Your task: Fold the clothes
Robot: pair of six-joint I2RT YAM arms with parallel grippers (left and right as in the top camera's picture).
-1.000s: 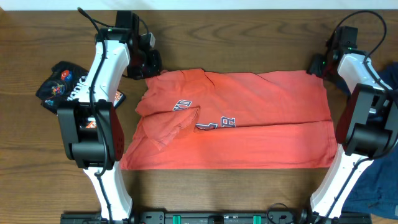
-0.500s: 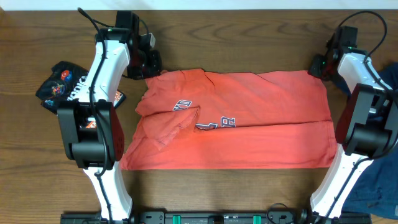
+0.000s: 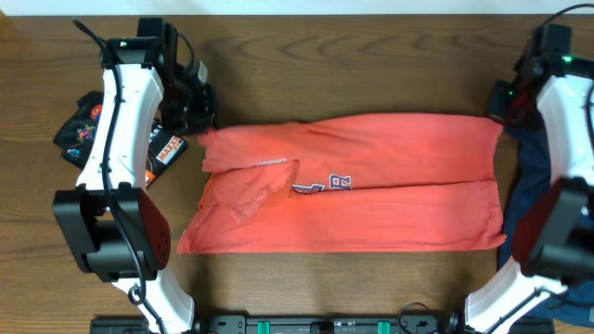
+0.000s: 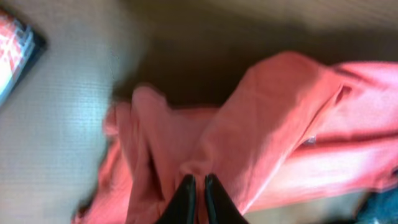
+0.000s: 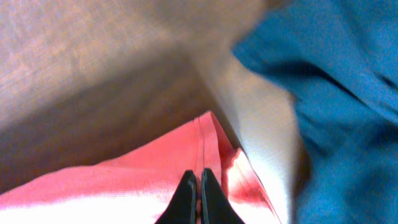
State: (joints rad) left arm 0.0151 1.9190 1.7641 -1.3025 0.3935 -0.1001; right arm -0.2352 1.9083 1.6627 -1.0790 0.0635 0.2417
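Pinching red shirt (image 3: 371,186) corners | left tool (image 4: 199,186), right tool (image 5: 194,183) seemingly clamped | both outstretched

From overhead I see a dark brown wooden table (image 3: 371,56) filling the view, its grain running side to side. At 12 o'clock a thin pale strip (image 3: 297,6) runs along the far edge; I cannot tell whether it is wall or floor. At 6 o'clock sits a black rail (image 3: 306,325). The light is even, with soft shadows.
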